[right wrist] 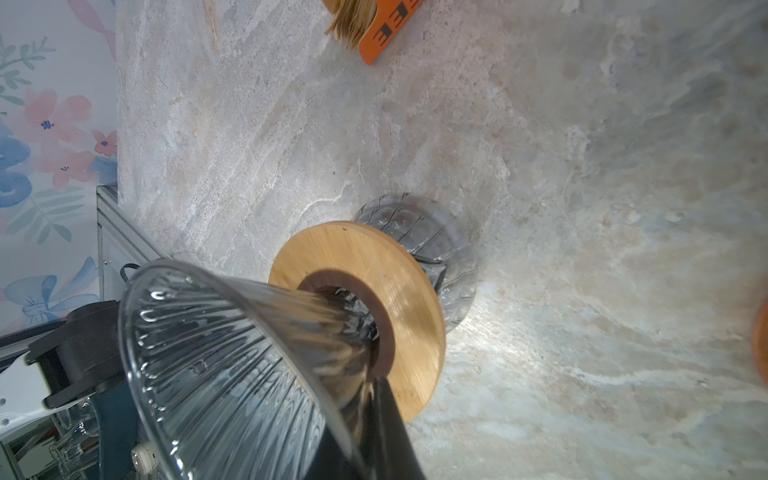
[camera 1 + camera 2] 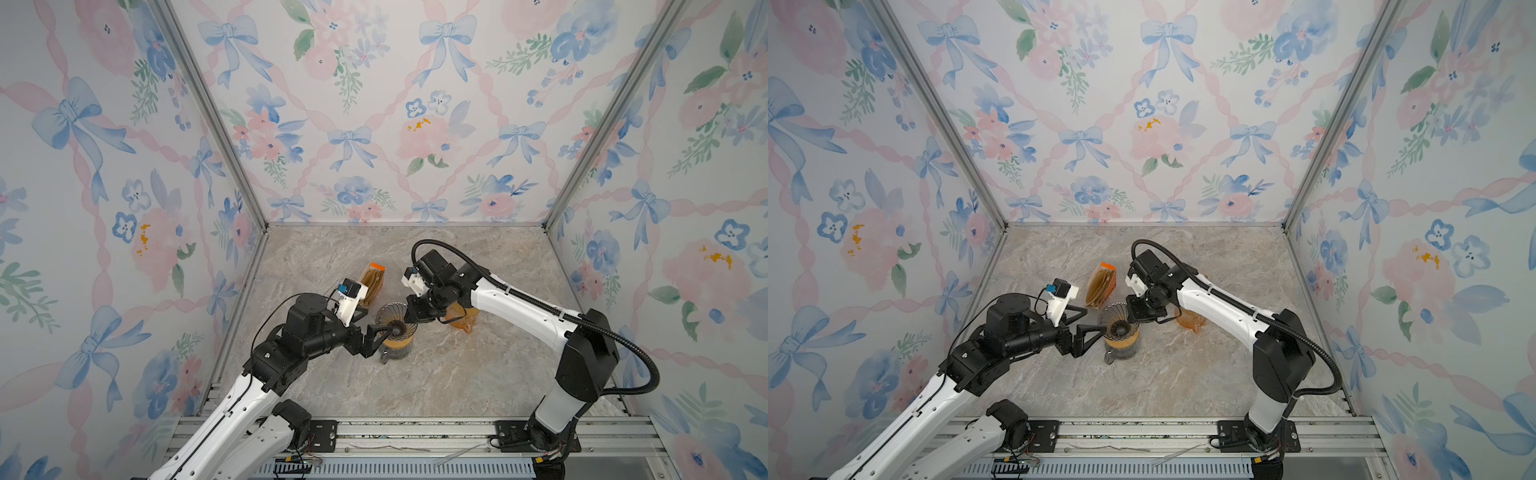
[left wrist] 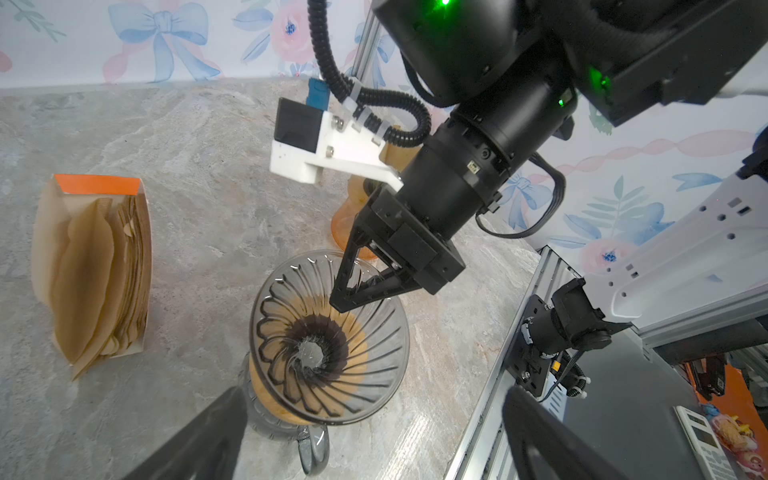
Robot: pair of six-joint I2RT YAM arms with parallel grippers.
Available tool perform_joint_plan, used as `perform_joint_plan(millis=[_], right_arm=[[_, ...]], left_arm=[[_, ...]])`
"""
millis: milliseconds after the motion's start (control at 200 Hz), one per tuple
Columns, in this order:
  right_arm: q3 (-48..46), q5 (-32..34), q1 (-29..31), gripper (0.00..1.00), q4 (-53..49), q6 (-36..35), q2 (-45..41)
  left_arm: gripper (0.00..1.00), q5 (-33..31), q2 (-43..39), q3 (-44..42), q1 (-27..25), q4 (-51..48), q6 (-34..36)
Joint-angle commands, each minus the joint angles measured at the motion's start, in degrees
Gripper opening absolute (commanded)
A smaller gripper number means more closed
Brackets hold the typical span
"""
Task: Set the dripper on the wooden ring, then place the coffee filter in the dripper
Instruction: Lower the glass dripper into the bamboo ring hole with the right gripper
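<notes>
The dripper [image 2: 395, 319] [image 2: 1119, 322] is a clear ribbed glass cone with a wooden collar [image 1: 374, 266], standing on a glass carafe [image 2: 395, 353]. Nothing lies inside the cone [image 3: 332, 345]. My right gripper [image 2: 409, 318] [image 3: 345, 301] [image 1: 365, 415] is shut on the right rim of the dripper [image 1: 232, 353], with the glass wall pinched between its fingers. My left gripper [image 2: 378, 322] [image 2: 1094, 319] [image 3: 374, 392] stands wide open just left of the dripper and holds nothing. The brown paper coffee filters [image 2: 372, 282] [image 2: 1100, 284] [image 3: 95, 270] lie stacked in an orange-edged pack behind the dripper.
An orange plastic cone [image 2: 463, 318] [image 2: 1192, 320] [image 3: 353, 216] sits on the marble table [image 2: 436, 374] behind my right wrist. Flowered walls close in the left, back and right sides. A metal rail [image 2: 415, 432] runs along the front edge.
</notes>
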Motion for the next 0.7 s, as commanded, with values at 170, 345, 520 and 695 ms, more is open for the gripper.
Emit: perform_joint_plan(millis=[170,345,520,695], right_arm=[[-0.2,-0.9,-0.2,0.13,0.6,0.7,1.2],[0.2,-0.9,-0.2,0.16,0.5,0.6,1.1],[0.2,-1.0,-0.2,0.17,0.7,0.5,1.1],[0.2,-0.9,-0.2,0.19,0.9,0.6,0.7]], left_arm=[[0.98,0.0,-0.1,-0.6,0.4,1.1,-0.5],[0.98,0.1,-0.1,-0.6,0.4,1.1,-0.5],[0.98,0.0,0.1,-0.6,0.4,1.2,-0.5],[0.98,0.0,0.3,-0.6,0.4,1.2,-0.5]])
